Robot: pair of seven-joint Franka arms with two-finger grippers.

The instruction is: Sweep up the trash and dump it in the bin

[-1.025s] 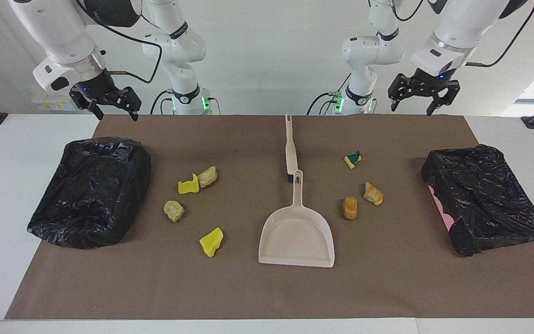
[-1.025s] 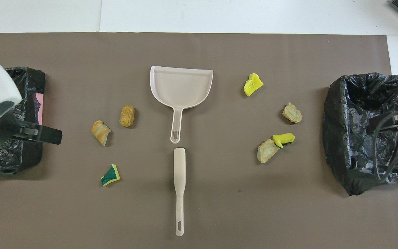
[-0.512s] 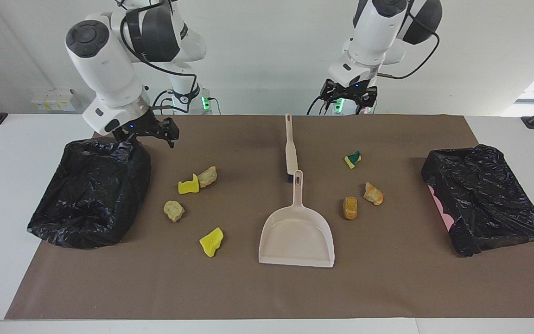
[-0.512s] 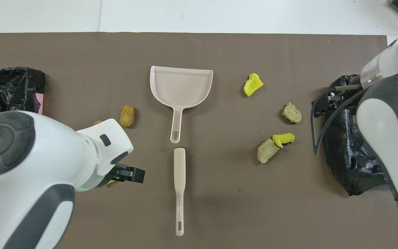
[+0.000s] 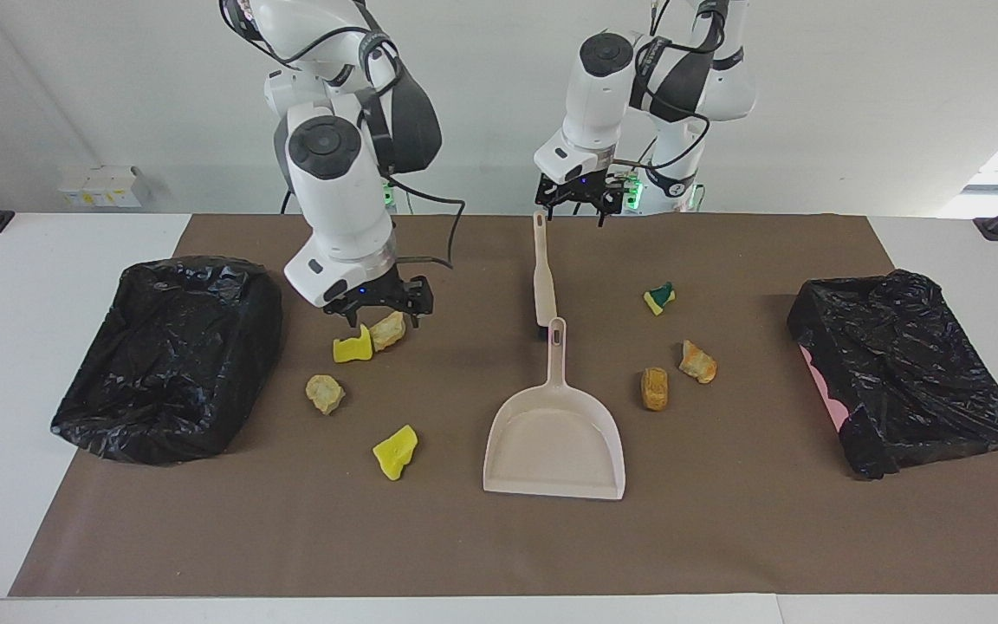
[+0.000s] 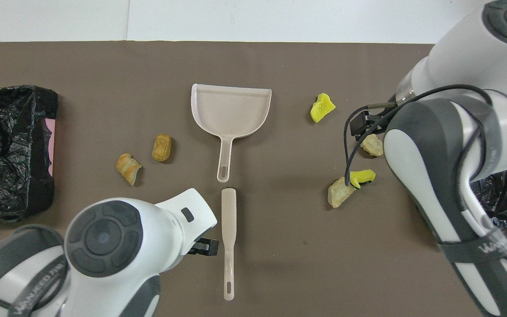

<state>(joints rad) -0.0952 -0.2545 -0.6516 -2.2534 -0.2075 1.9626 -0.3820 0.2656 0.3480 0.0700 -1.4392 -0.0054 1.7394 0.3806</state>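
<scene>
**Both grippers empty, brush handle just right of the left one**

Take the dustpan (image 5: 554, 438) as the landmark. It lies flat at the middle of the brown mat (image 5: 464, 546), pan mouth away from the robots, handle pointing toward them. In line with that handle, just nearer to the robots, lies the brush (image 5: 542, 277), a slim beige stick whose long axis runs straight toward the robots (end to end with the dustpan handle, the two almost touching).

The left gripper (image 5: 577, 205) hangs just left of the brush, fingers spread and holding nothing. The right gripper (image 5: 378, 305) hovers over the chunks on the right arm's side of the dustpan, also released and empty.

The trash is split by the dustpan: four pieces toward the right arm's end, namely a yellow chunk (image 5: 353, 347) touching a tan chunk (image 5: 388, 329), another tan chunk (image 5: 325, 393) and a yellow one (image 5: 396, 451); three toward the left arm's end, a green-and-yellow piece (image 5: 659, 297) and two orange-brown ones (image 5: 698, 361) (image 5: 654, 387). Black-lined bins (image 5: 165, 355) (image 5: 906, 368) sit at each end of the mat.

The left arm is plainly the nearer to the brush; my guess is it needs to shift right and drop down, jaws across the handle's width.
</scene>
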